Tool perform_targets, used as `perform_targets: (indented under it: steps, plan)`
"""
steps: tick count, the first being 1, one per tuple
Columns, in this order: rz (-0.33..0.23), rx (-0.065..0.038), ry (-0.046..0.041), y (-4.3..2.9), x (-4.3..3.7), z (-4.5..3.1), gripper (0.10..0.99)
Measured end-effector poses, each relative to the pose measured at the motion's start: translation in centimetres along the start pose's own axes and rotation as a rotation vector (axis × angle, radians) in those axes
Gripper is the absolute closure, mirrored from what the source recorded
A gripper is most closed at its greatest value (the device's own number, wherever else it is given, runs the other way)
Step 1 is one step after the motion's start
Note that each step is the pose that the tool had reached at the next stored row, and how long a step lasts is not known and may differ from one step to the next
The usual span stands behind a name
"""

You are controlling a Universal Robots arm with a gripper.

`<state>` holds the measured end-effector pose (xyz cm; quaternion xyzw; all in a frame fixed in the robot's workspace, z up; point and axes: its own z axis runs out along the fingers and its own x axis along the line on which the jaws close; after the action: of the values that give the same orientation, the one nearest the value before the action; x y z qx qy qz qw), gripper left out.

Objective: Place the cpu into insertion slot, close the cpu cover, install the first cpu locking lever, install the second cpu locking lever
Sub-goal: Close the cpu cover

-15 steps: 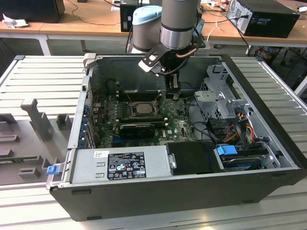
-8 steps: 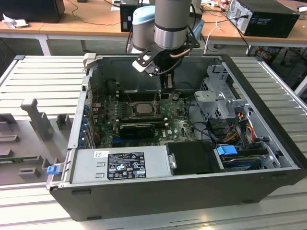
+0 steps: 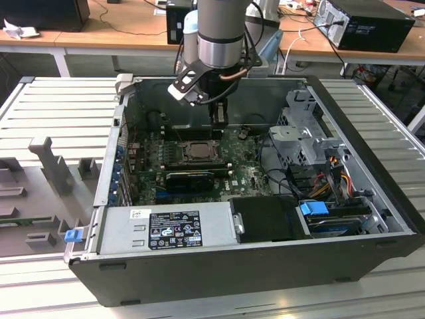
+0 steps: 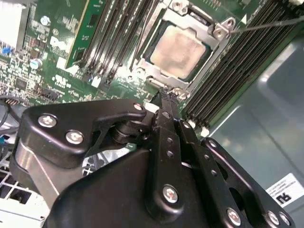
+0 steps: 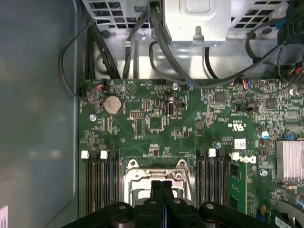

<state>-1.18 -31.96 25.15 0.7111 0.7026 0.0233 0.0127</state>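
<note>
The black jointed claw [image 4: 165,95] is clenched empty. Just past it lies a flat tan-grey square cpu [image 4: 178,50], framed by a thin silvery metal cover [image 4: 218,32].

The exterior view looked down from high up and far back at the whole open computer case [image 3: 265,272] and my arm [image 3: 222,26]. The first wrist view looked straight down on the green board [image 5: 156,118]. The second wrist view peeked past my tool [image 4: 166,95], slanted and very close. All three saw that board.
</note>
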Motion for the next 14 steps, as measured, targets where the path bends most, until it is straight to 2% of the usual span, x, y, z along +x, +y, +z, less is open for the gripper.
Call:
perform_targets:
  steps: [1, 4, 9, 12, 14]
  plan:
    - [-0.005, 0.0, 0.0001, -0.42, -0.02, 0.93, 0.98]
    - [-0.008, 0.0, 0.0004, -0.72, -0.03, 1.62, 0.98]
    - [-0.008, 0.003, 0.0004, -2.44, -0.04, 1.85, 0.98]
    - [-0.008, 0.004, 0.0003, -3.23, -0.05, 1.85, 0.98]
    - [-0.008, 0.004, 0.0003, -3.44, -0.05, 1.83, 0.98]
